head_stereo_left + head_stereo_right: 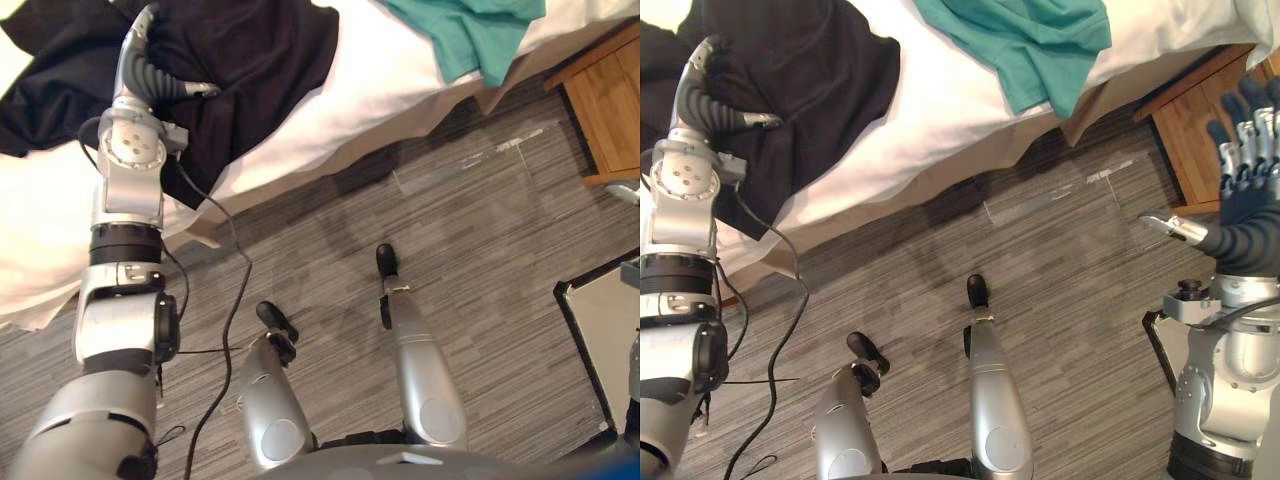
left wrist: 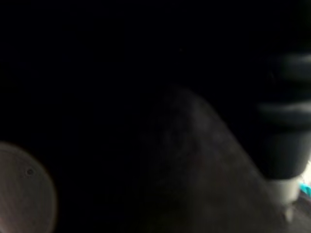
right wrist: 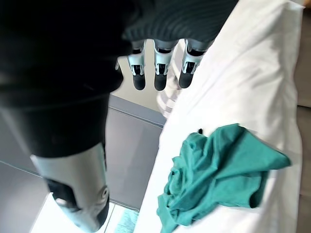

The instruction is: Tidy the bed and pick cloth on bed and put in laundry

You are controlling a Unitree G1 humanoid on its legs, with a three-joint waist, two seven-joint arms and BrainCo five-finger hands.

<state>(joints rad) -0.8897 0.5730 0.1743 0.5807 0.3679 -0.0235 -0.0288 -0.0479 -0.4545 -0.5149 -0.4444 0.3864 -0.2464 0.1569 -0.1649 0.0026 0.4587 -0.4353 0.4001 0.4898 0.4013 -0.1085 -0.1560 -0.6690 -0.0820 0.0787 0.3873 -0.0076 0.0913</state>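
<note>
Cloth in black (image 1: 250, 60) and teal cloth (image 1: 1030, 45) lie on the bed (image 1: 370, 80); left hand (image 1: 160, 80) is at the black one, we can't tell its grip; right hand (image 1: 1245, 175) hangs clear of the bed, fingers straight, empty

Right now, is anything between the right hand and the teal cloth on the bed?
Nothing visible. The right hand hangs open in the air beside the wooden cabinet; the teal cloth lies uncovered on the white bed, with free space between them.
</note>
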